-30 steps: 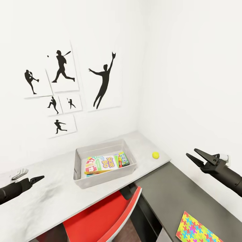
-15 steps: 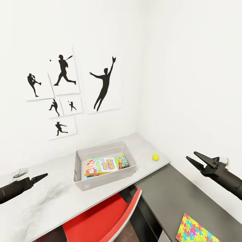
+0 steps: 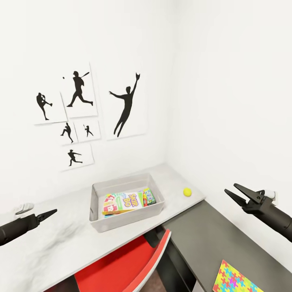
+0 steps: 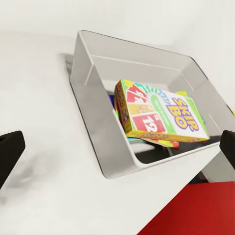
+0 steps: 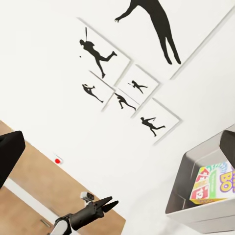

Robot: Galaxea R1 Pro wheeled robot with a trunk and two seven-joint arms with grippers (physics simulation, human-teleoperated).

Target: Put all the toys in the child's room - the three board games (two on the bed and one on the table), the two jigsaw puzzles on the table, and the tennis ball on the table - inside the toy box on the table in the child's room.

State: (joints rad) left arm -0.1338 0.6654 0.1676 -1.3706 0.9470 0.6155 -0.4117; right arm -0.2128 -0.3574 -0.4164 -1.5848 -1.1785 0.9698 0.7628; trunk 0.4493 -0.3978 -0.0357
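Already the toy box [image 3: 129, 188] on the white table [image 3: 61, 239] holds several board games [image 3: 126, 200]: the green-yellow SKIP BO box [image 4: 161, 117] lies tilted on top, with other flat boxes under and beside it. The tennis ball [image 3: 187, 192] rests on the table, near the box, toward the far corner where the two walls meet. One jigsaw puzzle [image 3: 237, 278] lies flat on the dark grey surface [image 3: 211, 239] below the right arm. I do not see a second puzzle.

The left tool [image 3: 46, 215] hangs above the table, well apart from the box; in the head view its tips look close together, but in its own wrist view they stand wide apart, so I cannot tell its state. The right tool [image 3: 236, 191] has its jaws spread, holds nothing, and floats in the air between the ball and the puzzle.

I judge the ball light and a little springy, but round (so it may roll away if pushed). It is best to take it across its middle, with the fingers coming from above. The puzzle is probably thin, light and quite stiff, and it lies flat, so there is almost no edge to pinch. I would take it at one side edge, maybe after sliding it to the rim of the surface. The red chair [image 3: 121, 259] under the table is near this path.
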